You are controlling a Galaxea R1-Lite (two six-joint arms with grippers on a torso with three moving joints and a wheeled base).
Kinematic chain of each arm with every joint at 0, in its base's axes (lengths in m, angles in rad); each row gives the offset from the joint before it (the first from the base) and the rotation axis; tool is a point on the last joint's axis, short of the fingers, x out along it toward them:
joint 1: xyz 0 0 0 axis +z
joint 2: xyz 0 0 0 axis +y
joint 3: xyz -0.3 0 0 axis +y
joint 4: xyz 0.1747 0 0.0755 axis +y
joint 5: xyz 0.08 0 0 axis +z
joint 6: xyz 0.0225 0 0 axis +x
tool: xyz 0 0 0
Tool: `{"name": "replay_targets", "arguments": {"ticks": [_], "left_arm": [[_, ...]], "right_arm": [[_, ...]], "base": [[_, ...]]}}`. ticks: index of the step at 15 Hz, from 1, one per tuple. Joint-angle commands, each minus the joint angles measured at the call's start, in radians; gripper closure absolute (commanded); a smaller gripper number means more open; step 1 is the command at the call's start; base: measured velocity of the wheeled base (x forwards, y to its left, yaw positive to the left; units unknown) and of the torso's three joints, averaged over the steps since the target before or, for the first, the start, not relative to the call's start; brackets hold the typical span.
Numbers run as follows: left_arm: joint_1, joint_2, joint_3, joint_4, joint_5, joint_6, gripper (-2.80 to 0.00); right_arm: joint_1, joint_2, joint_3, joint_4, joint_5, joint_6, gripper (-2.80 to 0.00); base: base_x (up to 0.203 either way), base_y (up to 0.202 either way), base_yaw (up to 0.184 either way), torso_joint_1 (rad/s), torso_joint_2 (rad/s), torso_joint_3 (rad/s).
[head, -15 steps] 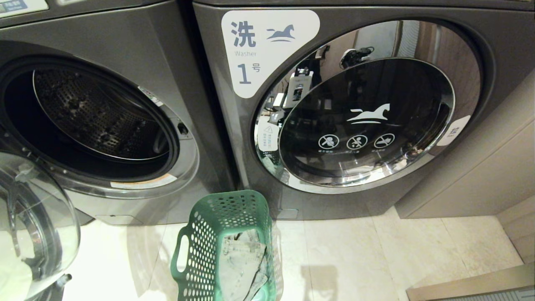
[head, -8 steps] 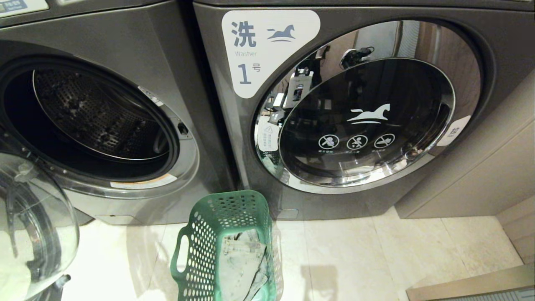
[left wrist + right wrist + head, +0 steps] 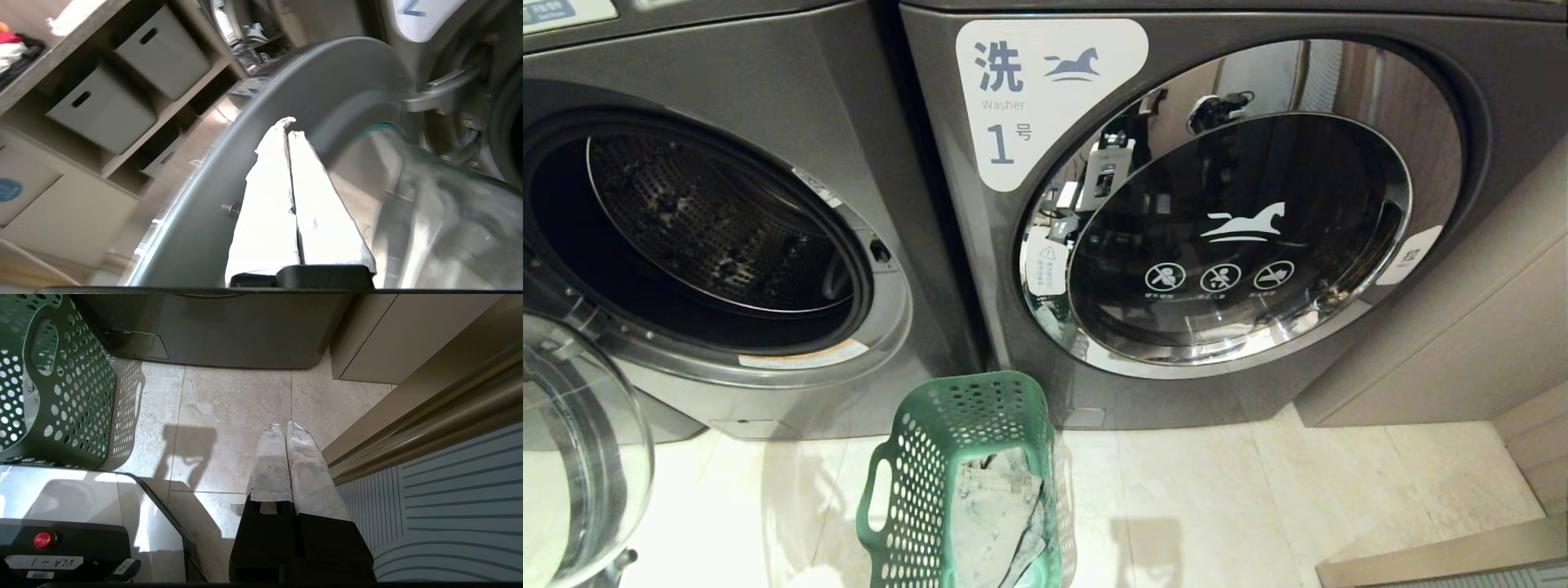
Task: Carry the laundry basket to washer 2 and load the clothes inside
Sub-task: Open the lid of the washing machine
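Observation:
Washer 2 (image 3: 768, 82) stands at the left with its drum (image 3: 711, 229) exposed; the left wrist view catches a corner of its white label (image 3: 412, 16). Its glass door (image 3: 572, 457) hangs open at the lower left. My left gripper (image 3: 291, 125) is shut and empty, its tips close against the grey inner rim of that door (image 3: 318, 81); whether they touch it I cannot tell. The green laundry basket (image 3: 931, 474) sits on the floor between the two washers, with the pale denim clothes (image 3: 996, 506) inside. My right gripper (image 3: 286, 425) hangs shut and empty above the tiles, right of the basket (image 3: 61, 396).
Washer 1 (image 3: 1225, 212) on the right has its door shut. A beige cabinet (image 3: 1462, 343) flanks it. Shelves with grey bins (image 3: 102, 106) lie beyond the open door. My base (image 3: 81, 522), a metal rail (image 3: 429, 416) and a striped mat (image 3: 449, 506) border the floor.
The open glass door has swung further left, away from the drum opening. The basket, the clothes and the right arm have stayed put.

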Motion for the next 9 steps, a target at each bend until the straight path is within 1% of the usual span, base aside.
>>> {"name": "replay_targets", "arguments": {"ticks": [1, 7, 9], "left_arm": [[0.041, 0.044, -0.024, -0.013, 0.003, 0.003, 0.0], [0.156, 0.148, -0.045, -0.164, -0.002, 0.019, 0.0], [0.182, 0.182, -0.072, -0.172, -0.004, 0.017, 0.0]], "right_arm": [[0.0, 0.001, 0.0, 0.002, 0.0, -0.001, 0.0], [-0.001, 0.001, 0.0, 0.002, -0.001, -0.001, 0.0], [0.001, 0.001, 0.0, 0.002, 0.001, -0.001, 0.0]], "base": [[0.0, 0.0, 0.0, 0.0, 0.0, 0.0], [0.0, 0.0, 0.0, 0.0, 0.0, 0.0], [0.0, 0.0, 0.0, 0.0, 0.0, 0.0]]}}
